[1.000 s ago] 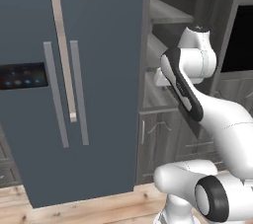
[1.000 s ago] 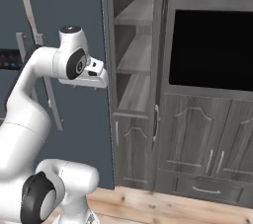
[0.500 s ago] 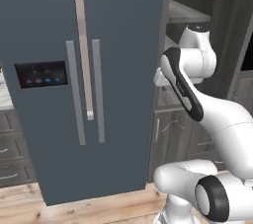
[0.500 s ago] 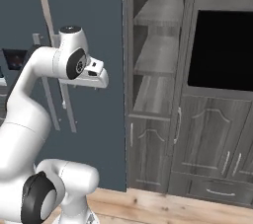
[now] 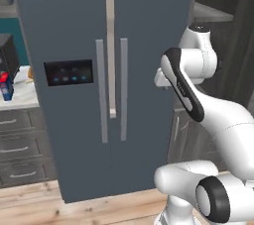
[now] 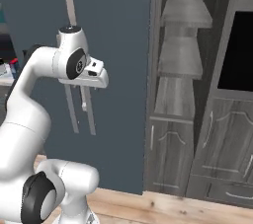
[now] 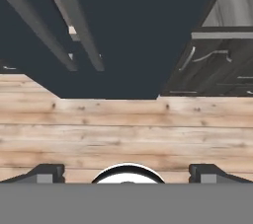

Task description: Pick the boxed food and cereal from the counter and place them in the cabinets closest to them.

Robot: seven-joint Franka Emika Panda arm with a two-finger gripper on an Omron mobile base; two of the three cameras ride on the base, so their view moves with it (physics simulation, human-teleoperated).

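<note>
A red and blue carton, apparently the cereal (image 5: 6,85), stands on the marble counter (image 5: 20,101) at the far left. Beside it is a black box shape (image 5: 7,54), cut by the frame edge; I cannot tell whether it is the boxed food. My gripper (image 7: 127,172) is open with nothing between its widely spread fingertips (image 7: 47,171), and it looks down at the wooden floor. The hand (image 5: 163,78) is held up in front of the fridge, far from the counter. Dark wood-grain cabinets (image 6: 178,134) with open shelves (image 6: 183,60) stand to the right.
The blue-grey fridge (image 5: 109,45) with long bar handles (image 5: 111,90) stands straight ahead. Grey drawers (image 5: 20,144) sit under the counter. A black built-in appliance (image 6: 237,50) is set into the cabinets at the right. Wooden floor (image 7: 123,129) lies below.
The whole scene has slid to the right in both base views, so the camera has moved. The counter has come into view at the left. The arm keeps the same pose.
</note>
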